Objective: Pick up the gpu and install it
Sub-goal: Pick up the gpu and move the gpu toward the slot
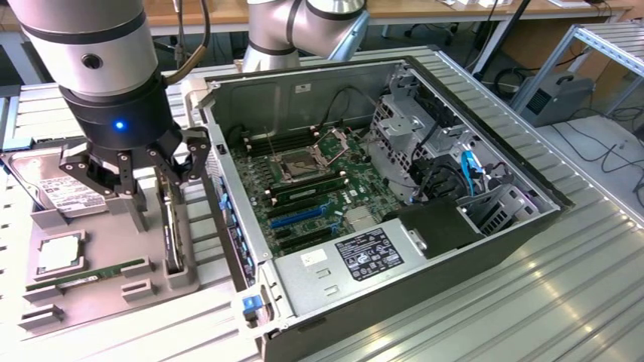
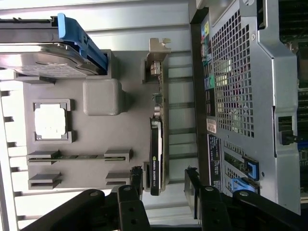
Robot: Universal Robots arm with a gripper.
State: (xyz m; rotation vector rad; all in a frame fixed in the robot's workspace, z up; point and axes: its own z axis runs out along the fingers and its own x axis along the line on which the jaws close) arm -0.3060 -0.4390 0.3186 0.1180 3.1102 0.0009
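From my seat the job looks barely started. The gripper (image 2: 163,185) is released, its jaws spread wide and standing either side of one end of the gpu (image 2: 156,144) without touching it, as far as I can judge. The card stands on edge in its slot of the grey fixture tray (image 1: 101,309), silver bracket (image 2: 159,45) at the end away from the fingers, so nothing is lifted yet.

Further along the tray lie the RAM stick (image 1: 86,279), the processor (image 1: 60,254) and the hard drive (image 1: 60,192), all apart from the claw. Beyond the tray's edge sits the open computer case (image 1: 503,151), just beside it. On its motherboard (image 1: 312,188) the blue expansion slots (image 1: 297,219) look unoccupied, so both pickup and installation remain undone.
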